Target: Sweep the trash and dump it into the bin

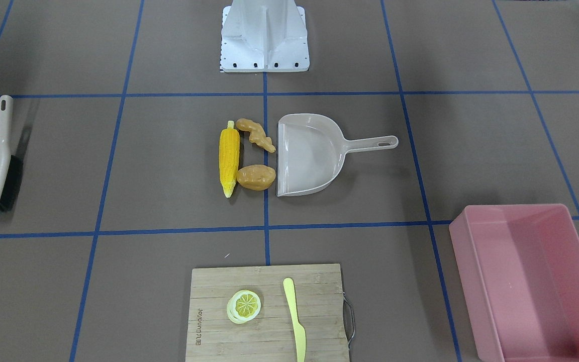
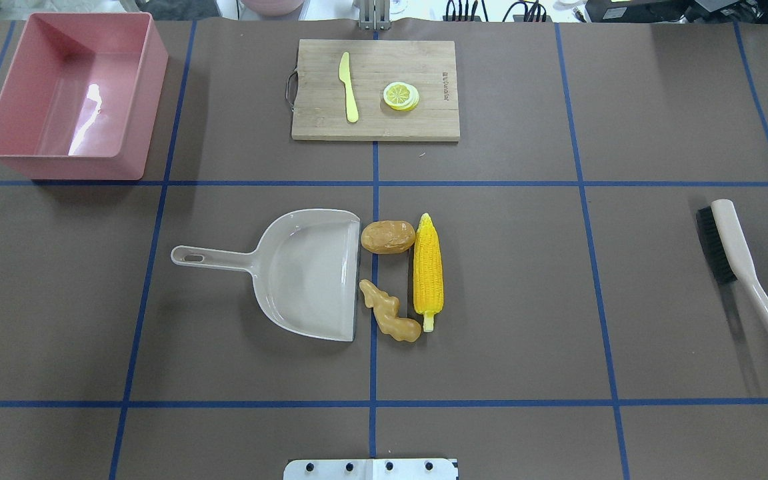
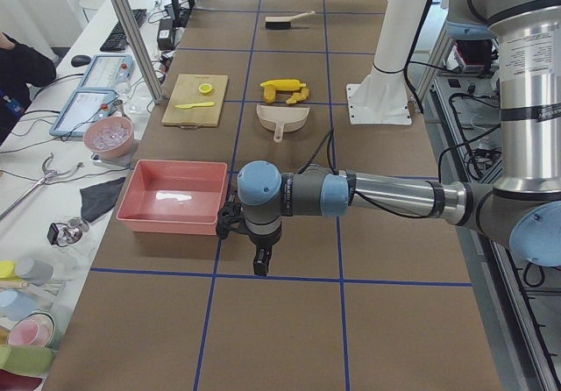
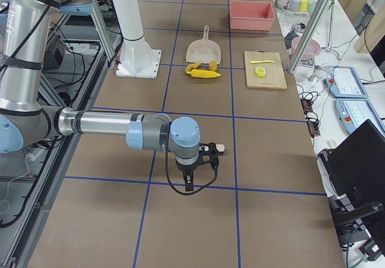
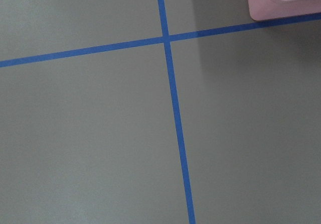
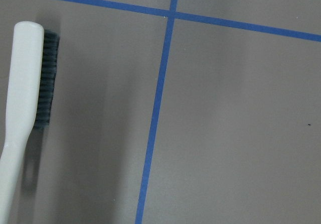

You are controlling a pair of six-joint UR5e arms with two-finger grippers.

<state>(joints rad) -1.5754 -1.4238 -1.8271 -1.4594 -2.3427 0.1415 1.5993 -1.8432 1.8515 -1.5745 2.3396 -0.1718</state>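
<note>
Sweep not begun: corn (image 2: 428, 270), ginger (image 2: 389, 312) and potato (image 2: 388, 237) lie mid-surface (image 2: 511, 313) just right of dustpan (image 2: 307, 273), bin (image 2: 57, 168) far left, brush (image 2: 737, 263) right; left hand (image 3: 261, 265) and right hand (image 4: 189, 184) unreadable, released or clenched; next, probably right takes brush.

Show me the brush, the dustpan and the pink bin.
brush (image 2: 739, 247): overhead exterior view, beige back beside the bristles.
dustpan (image 2: 311, 273): overhead exterior view, bare pan floor.
pink bin (image 2: 64, 168): overhead exterior view, near outer wall.
</note>
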